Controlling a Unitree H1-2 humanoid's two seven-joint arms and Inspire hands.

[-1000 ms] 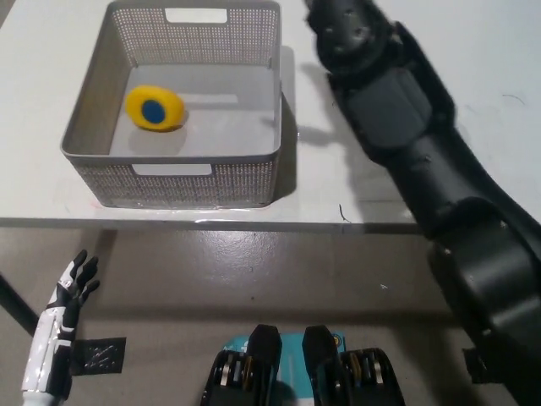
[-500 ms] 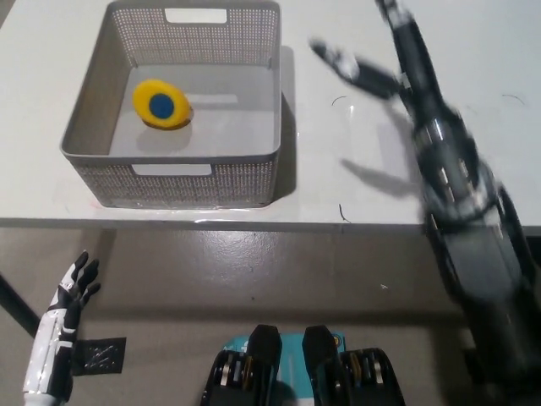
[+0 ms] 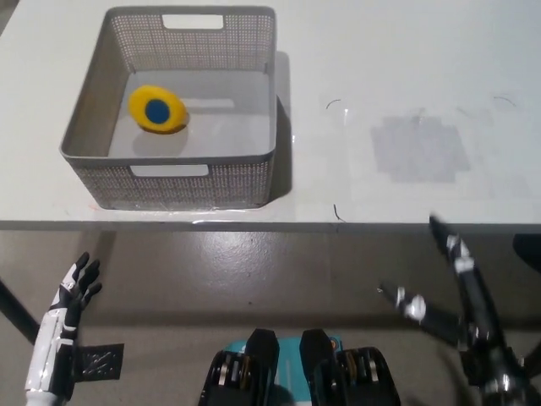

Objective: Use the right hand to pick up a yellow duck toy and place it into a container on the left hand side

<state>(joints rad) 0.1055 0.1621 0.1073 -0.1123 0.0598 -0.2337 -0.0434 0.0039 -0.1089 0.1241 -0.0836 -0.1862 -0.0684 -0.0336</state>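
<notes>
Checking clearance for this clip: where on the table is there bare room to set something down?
The table is bare right of the basket, out to its front edge. Inside the basket, floor right of the yellow duck toy is free. Both hands, left and right, are in front of the table.

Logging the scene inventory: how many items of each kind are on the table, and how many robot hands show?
Yellow duck toy: 1
Grey mesh basket: 1
Robot hands: 2, the white left hand and the black right hand, both in front of the table edge
Total: 4

Table [image 3: 423, 101] bare right of basket [image 3: 190, 173]; basket open-topped, mesh walls fencing the duck [image 3: 157, 109]
</notes>
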